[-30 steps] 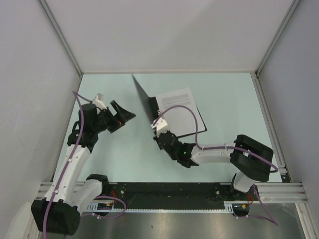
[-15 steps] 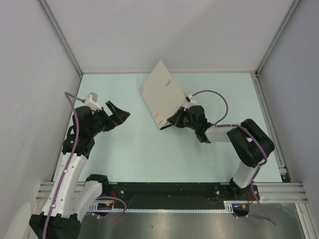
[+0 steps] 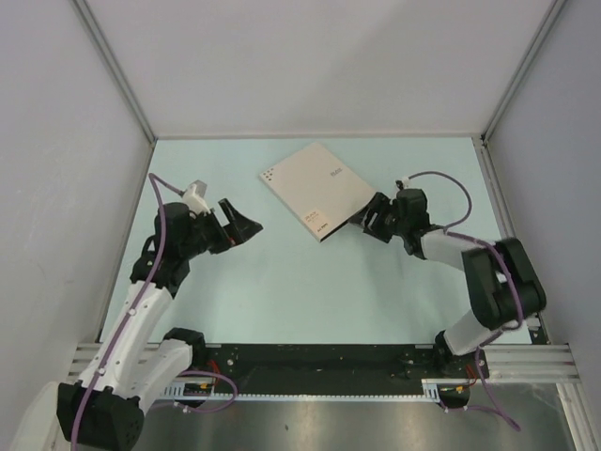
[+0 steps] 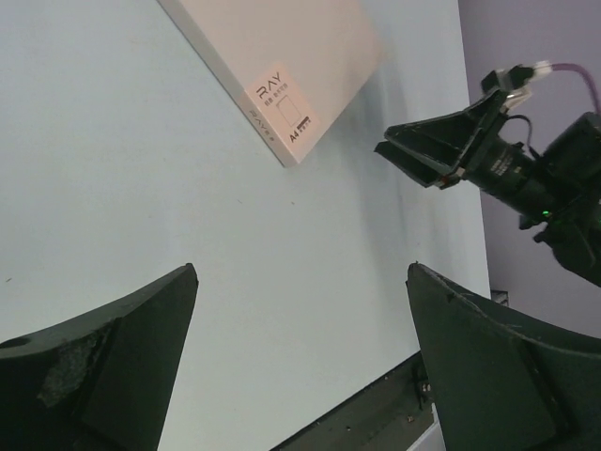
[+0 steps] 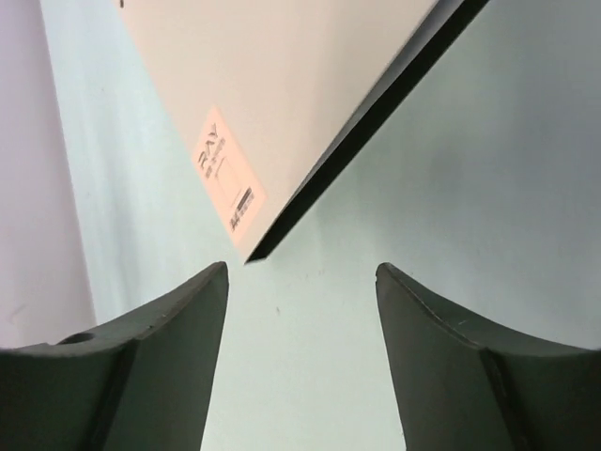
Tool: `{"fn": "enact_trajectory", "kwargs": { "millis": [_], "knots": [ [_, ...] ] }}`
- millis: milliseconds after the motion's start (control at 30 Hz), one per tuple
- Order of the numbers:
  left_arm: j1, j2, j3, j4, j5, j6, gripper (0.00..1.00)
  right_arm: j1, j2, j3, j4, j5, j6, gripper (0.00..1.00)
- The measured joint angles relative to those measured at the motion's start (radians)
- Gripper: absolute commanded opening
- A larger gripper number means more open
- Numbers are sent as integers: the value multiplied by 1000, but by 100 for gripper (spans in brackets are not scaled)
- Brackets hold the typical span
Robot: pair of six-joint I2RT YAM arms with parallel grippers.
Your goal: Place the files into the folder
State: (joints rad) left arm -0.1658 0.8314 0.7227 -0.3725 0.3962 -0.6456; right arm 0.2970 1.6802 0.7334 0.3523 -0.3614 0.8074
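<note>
With the folder (image 3: pixel 315 188) lying closed and no files showing outside it, your right gripper (image 3: pixel 371 218) parted and empty just beside its near corner, and your left gripper (image 3: pixel 246 224) wide and empty well to its left, filing looks finished, so simply draw both arms clear.

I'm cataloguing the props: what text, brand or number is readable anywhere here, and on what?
"RAY": on the corner label of the folder.
"A4": same label, lower down.
Small print beside them: too small to read.
Another small mark on the cover, seen from above: unreadable.
</note>
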Motion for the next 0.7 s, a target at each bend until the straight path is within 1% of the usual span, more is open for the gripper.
{"fn": "enact_trajectory", "kwargs": {
  "millis": [67, 133, 233, 267, 300, 367, 500, 567, 700],
  "knots": [
    [-16, 5, 0, 8, 0, 0, 100, 12, -126, 0, -127, 68, -56, 72],
    [-56, 22, 0, 25, -2, 0, 100, 27, -245, 0, -217, 131, -109, 75],
    [-138, 52, 8, 35, -17, 4, 99, 88, -459, 0, -372, 278, -189, 79],
    [-175, 64, 18, 32, -24, 11, 100, 106, -512, 1, -408, 306, -205, 95],
    [-207, 74, 30, 31, -30, 17, 100, 132, -571, 1, -459, 347, -224, 100],
    [-288, 94, 71, 31, -55, 33, 100, 174, -695, 3, -560, 410, -257, 100],
    [-435, 96, 161, 53, -113, 75, 100, 214, -944, 27, -731, 467, -300, 100],
    [-474, 84, 185, 76, -133, 89, 100, 218, -1055, 42, -777, 478, -312, 100],
    [-503, 43, 192, 117, -158, 98, 100, 219, -1212, 67, -808, 477, -338, 100]
  ]
}}
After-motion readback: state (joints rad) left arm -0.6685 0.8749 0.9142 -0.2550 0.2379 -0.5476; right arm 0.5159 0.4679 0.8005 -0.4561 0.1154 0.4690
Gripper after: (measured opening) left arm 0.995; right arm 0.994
